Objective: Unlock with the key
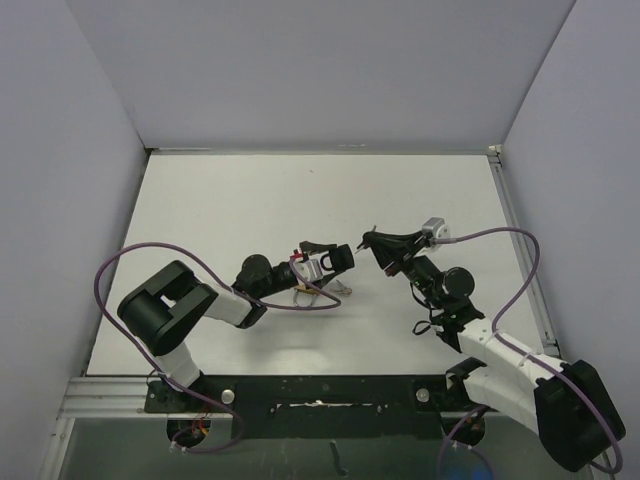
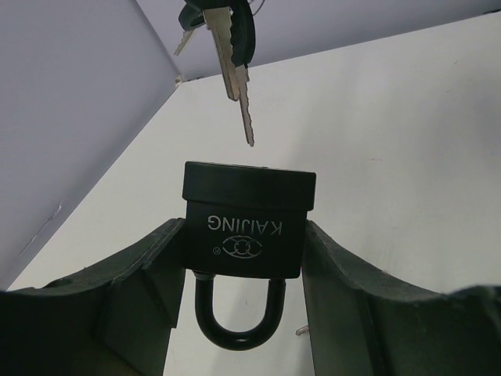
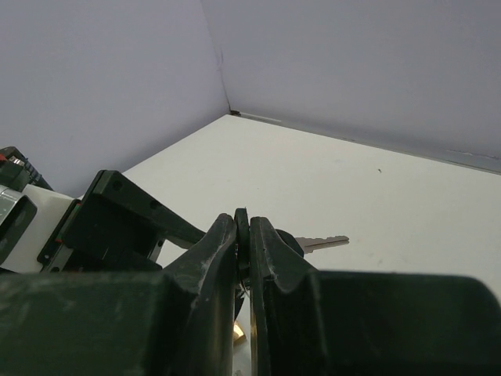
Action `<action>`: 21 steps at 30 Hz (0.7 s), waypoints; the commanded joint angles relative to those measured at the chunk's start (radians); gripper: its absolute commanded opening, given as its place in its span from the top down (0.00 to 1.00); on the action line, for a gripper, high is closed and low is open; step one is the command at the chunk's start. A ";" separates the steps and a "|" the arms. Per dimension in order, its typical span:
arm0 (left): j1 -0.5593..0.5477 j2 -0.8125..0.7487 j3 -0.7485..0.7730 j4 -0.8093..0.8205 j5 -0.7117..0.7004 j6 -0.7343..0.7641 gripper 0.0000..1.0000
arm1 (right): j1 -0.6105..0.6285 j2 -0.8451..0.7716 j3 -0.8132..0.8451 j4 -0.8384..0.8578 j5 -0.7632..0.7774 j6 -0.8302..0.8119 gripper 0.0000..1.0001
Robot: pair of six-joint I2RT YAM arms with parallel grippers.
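Observation:
My left gripper (image 1: 330,260) is shut on a black padlock (image 1: 342,257) and holds it above the table. In the left wrist view the lock body (image 2: 246,223), marked KAIJING, sits between the two fingers (image 2: 160,258), with the shackle (image 2: 235,325) towards the wrist and the keyhole end facing away. My right gripper (image 1: 370,240) is shut on the black head of a key (image 3: 242,223). The key bunch (image 2: 233,47) hangs just beyond the lock. One blade tip (image 2: 250,133) is a short way from the lock's end face and does not touch it.
A second key blade (image 3: 325,242) sticks out sideways from the bunch. Small metal bits (image 1: 346,288) lie on the white table (image 1: 250,200) under the left gripper. Grey walls enclose the table on the far, left and right sides.

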 commanded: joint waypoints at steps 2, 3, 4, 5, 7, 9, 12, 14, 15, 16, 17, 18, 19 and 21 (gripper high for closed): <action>0.006 -0.044 0.058 0.162 -0.044 -0.034 1.00 | 0.029 0.027 0.009 0.156 0.024 -0.001 1.00; 0.006 -0.046 0.058 0.162 -0.052 -0.036 1.00 | 0.033 0.032 0.010 0.167 0.028 -0.003 1.00; 0.006 -0.048 0.057 0.162 -0.060 -0.038 1.00 | 0.038 0.034 0.016 0.171 0.030 -0.005 1.00; 0.005 -0.052 0.056 0.162 -0.069 -0.039 1.00 | 0.043 0.037 0.021 0.172 0.032 -0.008 1.00; 0.006 -0.060 0.052 0.162 -0.084 -0.040 1.00 | 0.058 0.042 0.030 0.169 0.038 -0.021 1.00; 0.007 -0.070 0.046 0.162 -0.092 -0.038 1.00 | 0.077 0.046 0.040 0.160 0.052 -0.039 1.00; 0.008 -0.079 0.042 0.162 -0.091 -0.039 1.00 | 0.099 0.057 0.044 0.161 0.071 -0.062 1.00; 0.009 -0.081 0.042 0.162 -0.083 -0.042 1.00 | 0.105 0.068 0.045 0.167 0.076 -0.067 1.00; 0.008 -0.083 0.040 0.162 -0.081 -0.043 1.00 | 0.105 0.070 0.047 0.169 0.078 -0.069 1.00; 0.008 -0.084 0.039 0.162 -0.075 -0.044 1.00 | 0.107 0.070 0.047 0.170 0.080 -0.072 1.00; 0.008 -0.086 0.038 0.162 -0.073 -0.044 1.00 | 0.108 0.068 0.047 0.170 0.083 -0.076 1.00; 0.007 -0.086 0.037 0.162 -0.071 -0.044 1.00 | 0.108 0.066 0.047 0.169 0.085 -0.081 1.00; 0.008 -0.086 0.037 0.162 -0.069 -0.044 1.00 | 0.108 0.062 0.048 0.167 0.088 -0.086 1.00; 0.009 -0.087 0.035 0.162 -0.068 -0.044 1.00 | 0.108 0.051 0.048 0.158 0.096 -0.096 1.00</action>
